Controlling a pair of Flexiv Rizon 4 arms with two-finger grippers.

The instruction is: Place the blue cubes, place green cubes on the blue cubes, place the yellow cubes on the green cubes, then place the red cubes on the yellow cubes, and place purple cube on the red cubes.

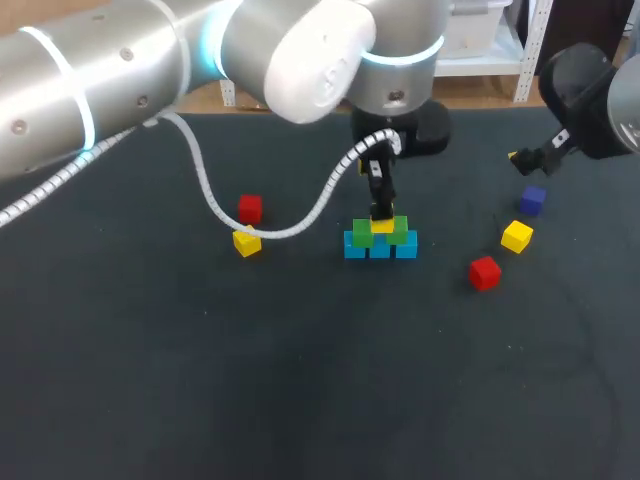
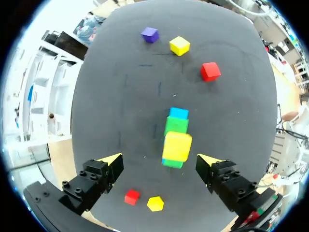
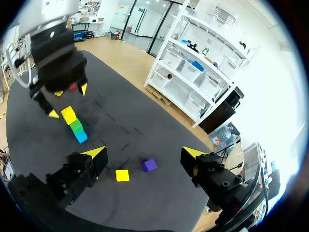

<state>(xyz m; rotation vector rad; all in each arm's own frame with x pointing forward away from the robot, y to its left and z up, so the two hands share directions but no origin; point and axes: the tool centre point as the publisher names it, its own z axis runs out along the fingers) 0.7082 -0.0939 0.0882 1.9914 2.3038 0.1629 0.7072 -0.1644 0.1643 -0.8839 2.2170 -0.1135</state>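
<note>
Left wrist view is showing my left tool (image 2: 159, 160) released, fingers standing wide of the stacked yellow cube (image 2: 177, 146) sitting on the green cubes (image 2: 175, 125). The loose yellow cube (image 2: 155, 203) is lying off to the side of this tool, well apart from my right tool (image 3: 143, 152), which is also released.

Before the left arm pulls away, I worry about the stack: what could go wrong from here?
1. The left end effector stands open around the stacked yellow cube; drifting sideways while lifting could knock it off the green cubes.
2. The white cable hangs well above the loose yellow cube and red cube but might drag them if it dips.
</note>
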